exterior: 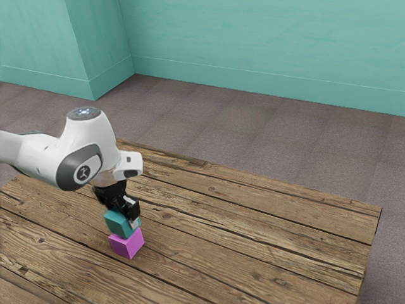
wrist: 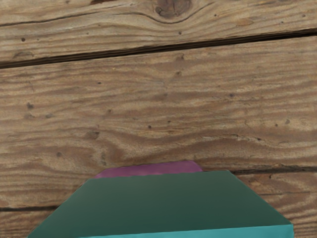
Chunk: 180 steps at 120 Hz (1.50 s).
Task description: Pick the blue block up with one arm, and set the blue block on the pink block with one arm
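1. Exterior view: the claw [exterior: 124, 218] points down over the wooden table [exterior: 266, 253], and its black fingers seem to pinch the blue block [exterior: 116, 223] from two sides. That block hangs directly under the claw, and its underside looks to be touching the top of the pink block [exterior: 126, 245], or is just above it. I cannot tell which. The pickup is plainly done, and the carry looks finished too.

2. Wrist view: the blue block [wrist: 158, 208] sits right under the hand. A thin strip of the pink block [wrist: 148, 169] peeks out beyond its far edge, with the table [wrist: 158, 99] planks beyond that. The two look roughly lined up. By my reckoning, what is left is spreading the fingers and lifting clear without nudging the stack.
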Each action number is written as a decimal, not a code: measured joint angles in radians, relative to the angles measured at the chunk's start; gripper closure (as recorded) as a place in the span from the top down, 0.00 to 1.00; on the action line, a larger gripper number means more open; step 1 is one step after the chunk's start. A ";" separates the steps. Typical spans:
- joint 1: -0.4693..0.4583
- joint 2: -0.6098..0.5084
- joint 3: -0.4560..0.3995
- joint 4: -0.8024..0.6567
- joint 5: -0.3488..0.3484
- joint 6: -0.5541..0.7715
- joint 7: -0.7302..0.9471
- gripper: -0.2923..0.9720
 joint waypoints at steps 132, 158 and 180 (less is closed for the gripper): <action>0.010 0.009 0.002 -0.013 -0.007 0.010 -0.044 0.71; 0.027 -0.010 0.005 0.219 0.026 -0.124 -0.038 0.75; 0.028 -0.009 0.009 0.258 0.043 -0.220 -0.033 0.76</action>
